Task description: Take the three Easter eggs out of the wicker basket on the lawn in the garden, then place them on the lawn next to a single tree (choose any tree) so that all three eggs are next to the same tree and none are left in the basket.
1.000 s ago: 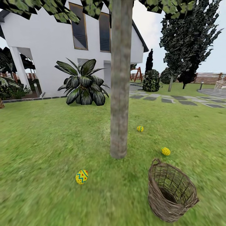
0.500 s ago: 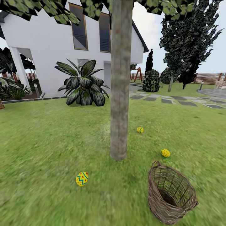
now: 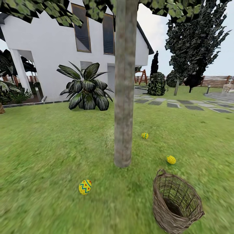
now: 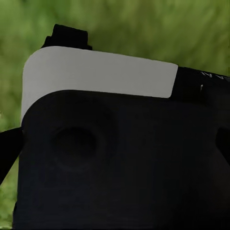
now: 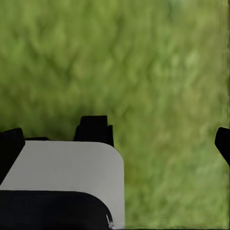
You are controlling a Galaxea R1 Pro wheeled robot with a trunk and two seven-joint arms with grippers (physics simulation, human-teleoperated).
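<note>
We cannot tell how our jaws stand on either side. In the left wrist view a black and white part of the robot's body [image 4: 110, 143] blocks nearly everything, with blurred grass at the edges. In the right wrist view we see dark tips at the two sides of the picture over blurred lawn [image 5: 158, 72], with a white and black part [image 5: 62, 182] in the corner, but not enough to judge the gap; nothing is seen held or touched.

The head view gives us the scene the wrist views lack. The tree [image 3: 124, 97] rises from the lawn [image 3: 48, 146] straight ahead. Three Easter eggs lie on the grass around its foot: one [image 3: 85, 187] to the left and nearer us, one [image 3: 145, 135] just right of the trunk and farther off, one [image 3: 171, 159] between that egg and the wicker basket [image 3: 175, 203]. The basket lies tilted, mouth towards us, and we see no egg inside.
</note>
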